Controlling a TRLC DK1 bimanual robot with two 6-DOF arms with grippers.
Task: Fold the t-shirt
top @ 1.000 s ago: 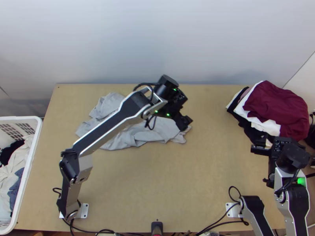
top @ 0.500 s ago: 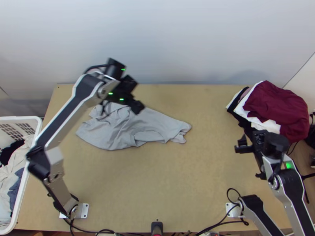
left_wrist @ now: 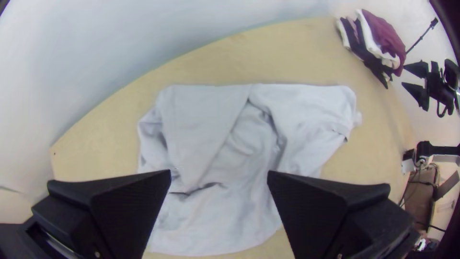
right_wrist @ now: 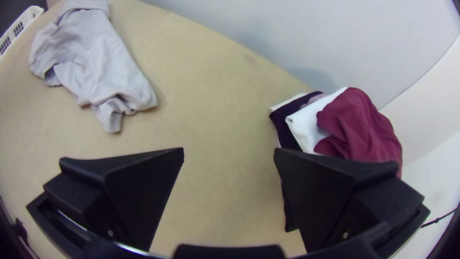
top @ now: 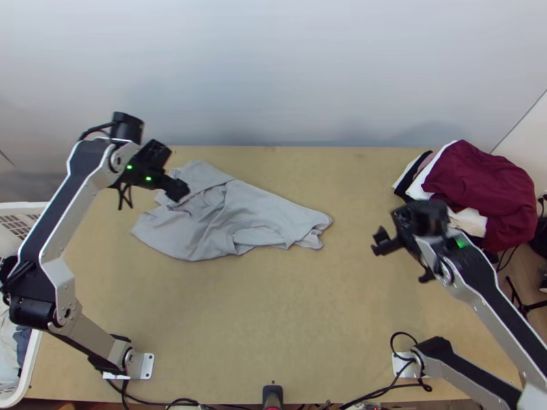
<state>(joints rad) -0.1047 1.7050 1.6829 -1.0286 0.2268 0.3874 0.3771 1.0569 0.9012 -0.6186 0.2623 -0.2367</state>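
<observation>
The light grey t-shirt (top: 236,208) lies crumpled, partly folded over itself, on the left-centre of the table in the top view. My left gripper (top: 179,191) is above its left part, nothing held. In the left wrist view the shirt (left_wrist: 254,139) spreads beyond and beneath the open left gripper (left_wrist: 219,173). My right gripper (top: 402,262) is over the table to the right of the shirt, well apart from it. The right wrist view has the right gripper (right_wrist: 229,150) open and holding nothing, with the shirt (right_wrist: 91,57) farther off.
A pile of clothes (top: 478,188), maroon on top with white and black below, sits at the table's back right. A white basket (top: 27,393) with clothes stands at the left edge. Bare tabletop (top: 273,307) lies in front of the shirt. A wall rises behind the table.
My left gripper has swung left from over the shirt's right end to its left part. The right gripper has moved left and up the picture, away from the right edge. The shirt lies unchanged.
</observation>
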